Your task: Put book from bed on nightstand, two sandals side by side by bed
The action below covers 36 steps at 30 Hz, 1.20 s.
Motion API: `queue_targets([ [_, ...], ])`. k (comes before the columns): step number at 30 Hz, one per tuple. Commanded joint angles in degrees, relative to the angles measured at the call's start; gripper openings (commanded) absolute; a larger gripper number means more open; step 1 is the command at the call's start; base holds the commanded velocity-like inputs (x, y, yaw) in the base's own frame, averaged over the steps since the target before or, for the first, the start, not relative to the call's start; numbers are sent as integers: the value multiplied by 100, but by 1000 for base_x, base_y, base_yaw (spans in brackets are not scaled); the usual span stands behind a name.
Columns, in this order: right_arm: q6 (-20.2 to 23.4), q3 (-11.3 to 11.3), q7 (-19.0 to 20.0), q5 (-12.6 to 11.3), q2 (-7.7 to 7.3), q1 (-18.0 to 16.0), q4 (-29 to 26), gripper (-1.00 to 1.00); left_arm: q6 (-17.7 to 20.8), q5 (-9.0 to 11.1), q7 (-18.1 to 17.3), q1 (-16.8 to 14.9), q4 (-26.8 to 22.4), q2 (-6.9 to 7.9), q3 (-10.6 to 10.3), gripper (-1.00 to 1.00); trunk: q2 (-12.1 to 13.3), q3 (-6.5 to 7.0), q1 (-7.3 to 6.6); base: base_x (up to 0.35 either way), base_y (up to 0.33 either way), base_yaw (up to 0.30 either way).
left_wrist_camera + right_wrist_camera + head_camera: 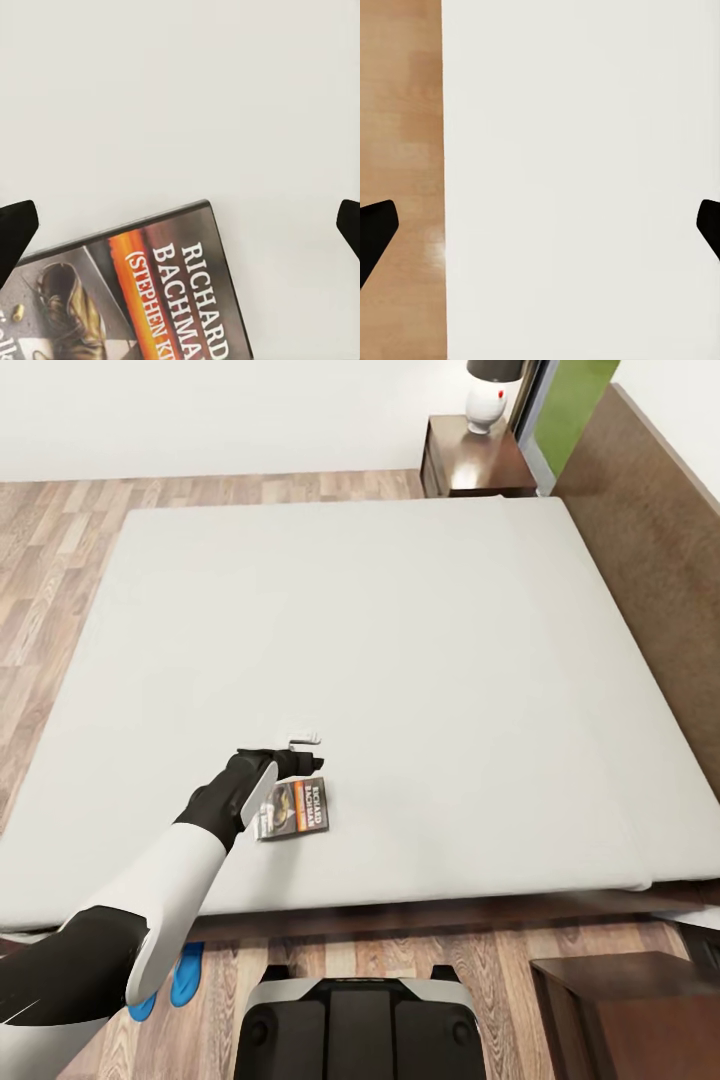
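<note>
Left gripper (300, 752), jaws apart, hovers over the book (296, 807), lower centre; arm hides sandals (186, 972) partly.

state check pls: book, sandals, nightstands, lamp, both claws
book: closed, flat on the bed, cover up, not gripped
left claw: open, over the book
right claw: open, holding nothing
sandals: on the floor by the bed, partly hidden by the left arm
far nightstand: lamp upright on it
near nightstand: no book on it
</note>
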Motion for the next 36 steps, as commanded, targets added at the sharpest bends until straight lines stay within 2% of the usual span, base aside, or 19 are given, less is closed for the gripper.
queue_targets([
  [1,27,45,-15,-25,2,2,-7,100,27,45,13,-2,-5,3,-12,100,-8,-7,3,0,0,36],
  [17,27,45,-13,-25,2,2,-7,100,27,45,17,-2,-7,3,-12,100,-8,-52,3,0,0,11],
  [36,27,45,-14,-25,2,2,-12,100,27,44,13,-2,-12,5,-12,100,-8,-158,3,0,0,64],
])
